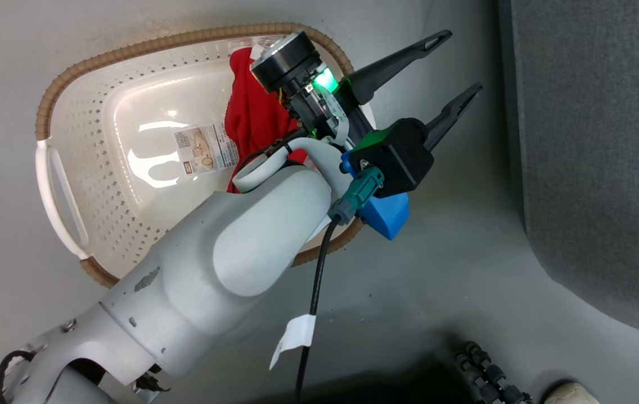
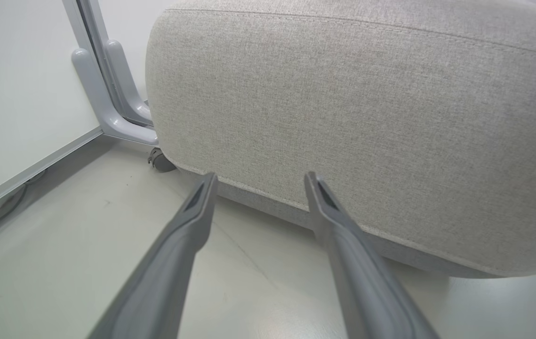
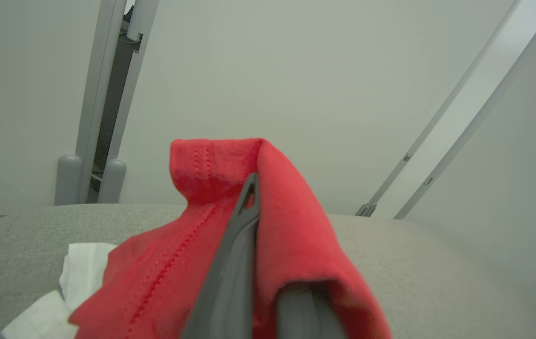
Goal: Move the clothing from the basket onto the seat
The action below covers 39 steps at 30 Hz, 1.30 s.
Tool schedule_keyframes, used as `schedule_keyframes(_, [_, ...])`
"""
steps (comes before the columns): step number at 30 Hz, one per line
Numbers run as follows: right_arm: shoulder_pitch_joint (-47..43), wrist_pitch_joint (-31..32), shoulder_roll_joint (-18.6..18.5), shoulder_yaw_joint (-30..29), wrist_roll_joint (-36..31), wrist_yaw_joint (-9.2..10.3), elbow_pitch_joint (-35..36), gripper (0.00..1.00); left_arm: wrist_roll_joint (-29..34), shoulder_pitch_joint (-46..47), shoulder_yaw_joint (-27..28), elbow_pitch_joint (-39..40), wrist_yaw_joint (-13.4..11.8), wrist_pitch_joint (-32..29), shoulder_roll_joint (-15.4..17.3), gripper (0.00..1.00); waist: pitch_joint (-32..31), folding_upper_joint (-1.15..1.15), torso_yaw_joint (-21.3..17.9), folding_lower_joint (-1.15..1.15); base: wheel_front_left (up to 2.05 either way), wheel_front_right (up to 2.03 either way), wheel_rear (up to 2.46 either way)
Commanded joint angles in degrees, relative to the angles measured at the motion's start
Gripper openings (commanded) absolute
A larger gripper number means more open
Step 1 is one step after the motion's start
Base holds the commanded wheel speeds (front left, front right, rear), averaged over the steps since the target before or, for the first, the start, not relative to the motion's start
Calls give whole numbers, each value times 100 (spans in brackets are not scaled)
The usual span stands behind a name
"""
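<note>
— Nearest? The left forearm. Its left gripper is spread wide and empty, over the floor between basket and seat.
— And the right gripper?
— Clamped on a red garment over the seat. A second red garment lies in the basket.

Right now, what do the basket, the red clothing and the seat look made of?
Basket: cream plastic, glossy; glare on its floor, moulded holes. Brown rim looks woven, possibly moulded plastic too.
Red clothing: soft matte fabric, perhaps fleece; stitch lines, limp folds.
Seat: light grey woven upholstery, matte; visible weave, stitched seam.
</note>
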State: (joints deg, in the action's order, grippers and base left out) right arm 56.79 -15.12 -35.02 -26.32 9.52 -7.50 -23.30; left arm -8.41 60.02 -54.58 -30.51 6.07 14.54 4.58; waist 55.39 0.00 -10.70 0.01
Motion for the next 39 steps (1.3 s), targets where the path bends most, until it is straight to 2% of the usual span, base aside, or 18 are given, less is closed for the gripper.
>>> schedule_keyframes(1, [-132,-5,88,-23,18,1,-270,0,11,118,-35,1,-9,31,-15,100,11,0,33,-1,0,0,0])
schedule_keyframes(5, [-330,-6,229,8,16,1,-774,0,-21,162,-65,-9,-18,33,-35,100,21,0,80,-1,0,0,0])
schedule_keyframes(9, [-452,-6,404,-64,67,1,-882,0,-62,149,-78,-25,-47,44,-45,100,-19,0,91,-1,0,0,0])
schedule_keyframes(10, [-492,-6,457,-93,89,1,-877,24,-64,133,-75,-34,-55,47,-38,100,-49,0,85,-1,0,0,0])
schedule_keyframes(11, [-552,-6,499,-93,84,1,-880,100,-65,112,-74,-45,-61,52,-32,100,-89,0,78,-1,0,0,0])
schedule_keyframes(13, [-627,-6,529,-87,51,1,-826,100,-80,85,-72,-56,-69,55,-32,100,-137,0,75,-1,0,0,0])
schedule_keyframes(19, [-1424,-5,947,-216,-108,1,-259,100,-205,-150,-12,-52,-158,70,-38,100,-626,0,28,-1,0,0,0])
schedule_keyframes(23, [-2221,-6,1349,-286,-106,1,220,100,-323,-493,163,145,-242,71,15,100,-1228,0,-12,-1,0,0,0])
schedule_keyframes(27, [-2630,-6,1530,-169,-107,1,481,100,-412,-775,348,295,-317,72,69,100,-1635,0,-18,-1,0,0,0])
schedule_keyframes(33, [-3235,-6,1763,432,-65,0,1046,100,-556,-1531,918,702,-535,72,207,100,-2550,0,48,-1,0,0,0])
schedule_keyframes(39, [-3645,-6,1901,1101,9,0,1427,100,-562,-2291,1636,1125,-697,73,255,100,-3300,0,324,-1,0,0,0])
